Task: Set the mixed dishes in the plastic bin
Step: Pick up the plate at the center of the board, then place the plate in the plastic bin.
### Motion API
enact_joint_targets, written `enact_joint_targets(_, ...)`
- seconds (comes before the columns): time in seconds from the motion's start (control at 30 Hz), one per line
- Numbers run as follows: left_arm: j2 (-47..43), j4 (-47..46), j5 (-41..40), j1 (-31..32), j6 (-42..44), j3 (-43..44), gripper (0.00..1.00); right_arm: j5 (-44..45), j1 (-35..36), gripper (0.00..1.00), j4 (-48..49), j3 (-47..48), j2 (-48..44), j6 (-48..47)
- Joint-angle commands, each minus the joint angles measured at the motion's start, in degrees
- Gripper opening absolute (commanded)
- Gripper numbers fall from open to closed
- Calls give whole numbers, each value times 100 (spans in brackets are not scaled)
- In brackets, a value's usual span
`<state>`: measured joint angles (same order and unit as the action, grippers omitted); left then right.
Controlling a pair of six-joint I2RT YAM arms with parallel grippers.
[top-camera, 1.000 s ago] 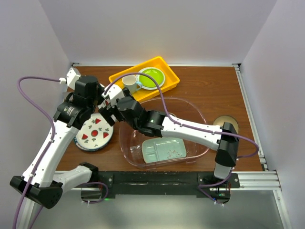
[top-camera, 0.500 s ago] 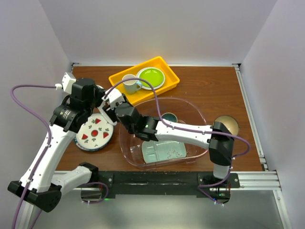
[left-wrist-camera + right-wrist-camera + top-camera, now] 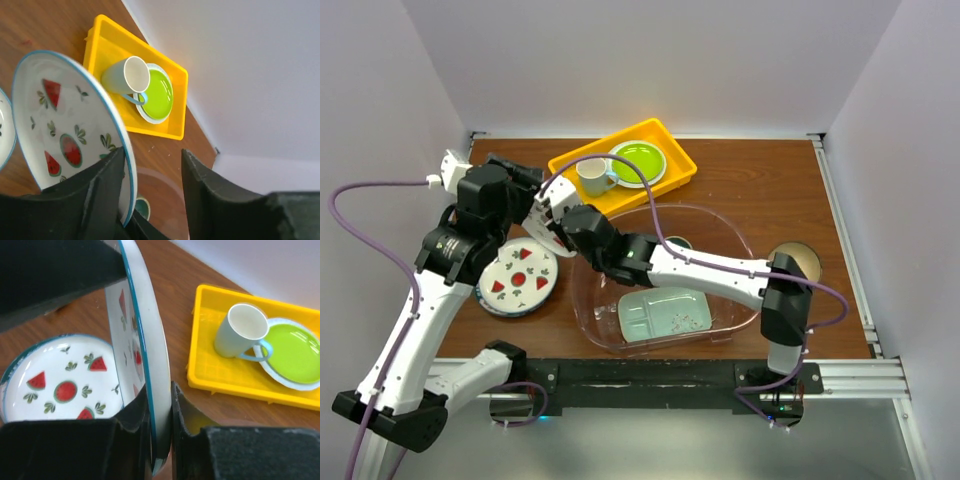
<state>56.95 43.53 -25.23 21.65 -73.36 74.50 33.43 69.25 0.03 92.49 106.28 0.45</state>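
We see the hand-over turned round since a second ago. The left gripper (image 3: pixel 150 186), then clamped on the raised plate (image 3: pixel 65 120), now has its jaws apart, with the plate's blue rim just beside one finger. The right gripper (image 3: pixel 159 410), then gaping wide, now pinches that plate's lower rim between narrow jaws. The raised plate, white with red-and-green watermelon slices, stands on edge in the air left of the plastic bin (image 3: pixel 712 232). Both grippers have stayed nearly in place, and the teal mug (image 3: pixel 675 243) in the bin is partly in view. The mint-green tray (image 3: pixel 665 318) lies in the bin as before. The second plate (image 3: pixel 518 278), same pattern, stays flat on the table (image 3: pixel 760 180) left of the bin, and the tan bowl (image 3: pixel 800 260) stays outside at its right. In the yellow tray (image 3: pixel 672 150) the white mug (image 3: pixel 592 177) and lime-green plate (image 3: pixel 638 162) are unmoved
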Motion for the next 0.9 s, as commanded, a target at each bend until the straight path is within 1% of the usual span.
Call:
enact_joint_targets(0.0,-237,-968,352,6,971,363,79,-1518,-490,0,-635,831,-704,770)
enact_joint_targets(0.03,-280,-1256,439,6,1208,364,84,-1846,-622,0,-740,893,-809,877)
enact_joint_targets(0.07,-376,-1363,623,6,1602,346,88,-2101,-902,0,-872,972,-871,965)
enact_joint_targets(0.1,-430,-1626,712,6,1832,337,93,-2626,-1035,0,-917,999,-924,1105)
enact_joint_targets(0.13,-482,-1759,809,6,2069,311,97,-2831,-1159,0,-961,1008,-1073,1159)
enact_joint_targets(0.17,-596,-1873,1001,6,2472,267,99,-3033,-1412,0,-996,991,-1153,1203)
enact_joint_targets(0.2,-658,-2127,1107,6,2720,241,100,-3375,-1519,0,-996,947,-1240,1247)
enact_joint_targets(0.3,-895,-2549,1599,6,3581,83,100,-3790,-1906,0,-1023,737,-1644,1160)
enact_joint_targets(0.33,-939,-2638,1757,6,3818,21,100,-4122,-2003,0,-1049,666,-1741,1116)
enact_joint_targets(0.37,-1053,-2691,2011,6,4195,-75,100,-4273,-2230,0,-1084,500,-1986,1089)
enact_joint_targets(0.43,-1177,-2805,2215,6,4522,-224,100,-4659,-2451,0,-1172,358,-2216,905)
enact_joint_targets(0.47,-1316,-2876,2416,-3,4863,-417,100,-4766,-2634,0,-1303,236,-2400,826)
enact_joint_targets(0.53,-1467,-2982,2610,6,5164,-629,100,-4942,-2803,0,-1531,156,-2576,536)
enact_joint_targets(0.57,-1598,-3008,2655,6,5400,-830,100,-5134,-2916,0,-1785,69,-2664,440)
enact_joint_targets(0.6,-1660,-3025,2681,6,5524,-945,100,-5206,-2961,0,-1918,33,-2839,169)
enact_joint_targets(0.67,-1853,-3069,2690,6,5831,-1295,100,-5320,-3040,0,-2305,-98,-3016,-18)
enact_joint_targets(0.7,-1941,-3157,2682,6,5929,-1428,100,-5347,-3067,0,-2419,-134,-3182,-340)
enact_joint_targets(0.87,-2345,-3403,2541,6,6395,-2271,100,-5759,-3462,0,-3236,-188,-3491,-940)
